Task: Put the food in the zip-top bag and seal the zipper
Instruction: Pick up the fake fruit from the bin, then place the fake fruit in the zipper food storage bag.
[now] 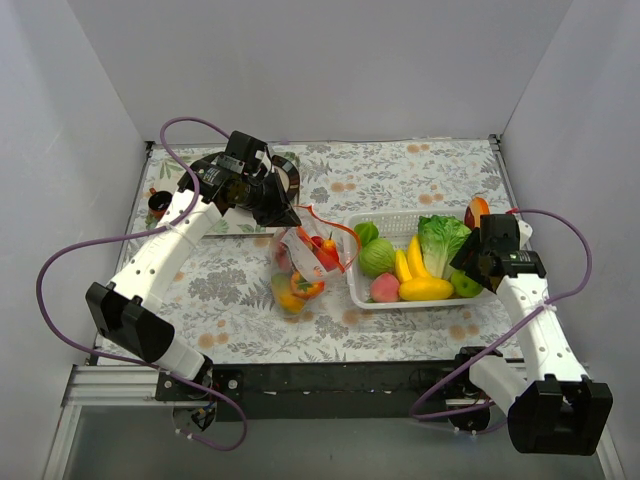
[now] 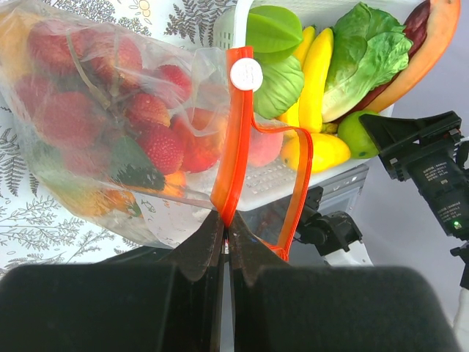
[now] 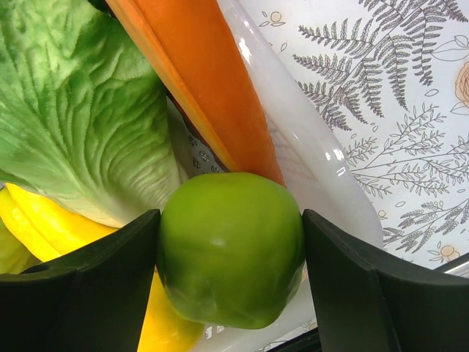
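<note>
The left hand [image 2: 226, 220] is pinching its two dark fingers fully together on the thin orange-red plastic zipper strip [image 2: 234, 147]. The strip is rising straight out of the closed tips and is carrying a small round white slider [image 2: 246, 74]. From that strip the clear crinkly zip-top bag [image 2: 95, 110] is slumping just left of the white perforated plastic basket [image 1: 356, 285]. Its mouth is standing open in a loop toward the basket. Red dimpled toy strawberries [image 2: 157, 147] are bunching inside the wrinkled film. The left arm is reaching forward and bending inward, and its wrist is tipping so that the hand is pointing toward the basket's left end.

The right hand [image 3: 231, 220] is bracketing a round glossy green plastic fruit [image 3: 227, 264] at the basket's right end. One flat black pad is touching each flank, so the hand is gripping that fruit. Just beside it in the basket, a ruffled, veined green toy lettuce [image 3: 80, 110] is leaning. A smooth long orange piece [image 3: 205, 81] is lying along the basket's right wall, and curved glossy yellow pieces [image 1: 420, 285] are lying beneath the lettuce. The right arm is angling up from its base, with the wrist pitching down over the basket's right end. The basket is sitting on the fern-and-flower printed surface [image 1: 230, 290].
</note>
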